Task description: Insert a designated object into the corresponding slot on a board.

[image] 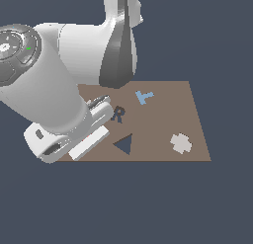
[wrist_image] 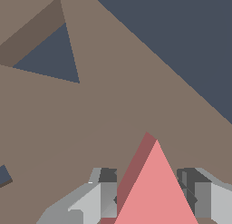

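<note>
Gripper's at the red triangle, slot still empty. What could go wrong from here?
1. Grip: in the wrist view the gripper straddles the red triangle, but contact is not clear, so it may slip or twist on closing.
2. Alignment: the triangle slot lies apart and looks turned differently, so the piece probably needs rotating.
3. Mix-up: the R-shaped recess sits close to the slot on the board.

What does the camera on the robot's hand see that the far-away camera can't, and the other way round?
Only the wrist view shows the red triangle sitting between the gripper fingers; the arm hides it in the exterior view. Only the exterior view shows the big white arm, the blue piece, the pale star and the letter R. Both show the brown board and its dark triangle slot.
</note>
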Motion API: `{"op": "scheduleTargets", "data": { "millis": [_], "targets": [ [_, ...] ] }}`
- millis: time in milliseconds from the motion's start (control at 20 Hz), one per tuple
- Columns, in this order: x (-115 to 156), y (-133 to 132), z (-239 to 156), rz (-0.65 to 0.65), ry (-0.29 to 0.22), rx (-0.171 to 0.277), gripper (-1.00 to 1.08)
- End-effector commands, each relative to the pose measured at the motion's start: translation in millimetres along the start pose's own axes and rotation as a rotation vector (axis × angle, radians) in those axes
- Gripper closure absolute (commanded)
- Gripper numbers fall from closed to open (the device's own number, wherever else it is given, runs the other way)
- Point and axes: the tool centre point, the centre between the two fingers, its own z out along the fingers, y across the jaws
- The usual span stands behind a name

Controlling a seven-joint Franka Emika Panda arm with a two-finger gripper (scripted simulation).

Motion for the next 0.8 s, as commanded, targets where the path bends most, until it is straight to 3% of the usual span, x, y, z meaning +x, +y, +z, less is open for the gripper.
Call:
{"op": "scheduleTargets", "data": {
  "millis": [0, 350, 750],
  "targets": [
    [4, 1, 0, -0.049, 0.000, 0.000, 1.08],
    [18, 1, -1, -0.245, 0.000, -0.001, 1.08],
    [42, -4, -3, -0.565, 0.000, -0.002, 1.08]
  ]
}}
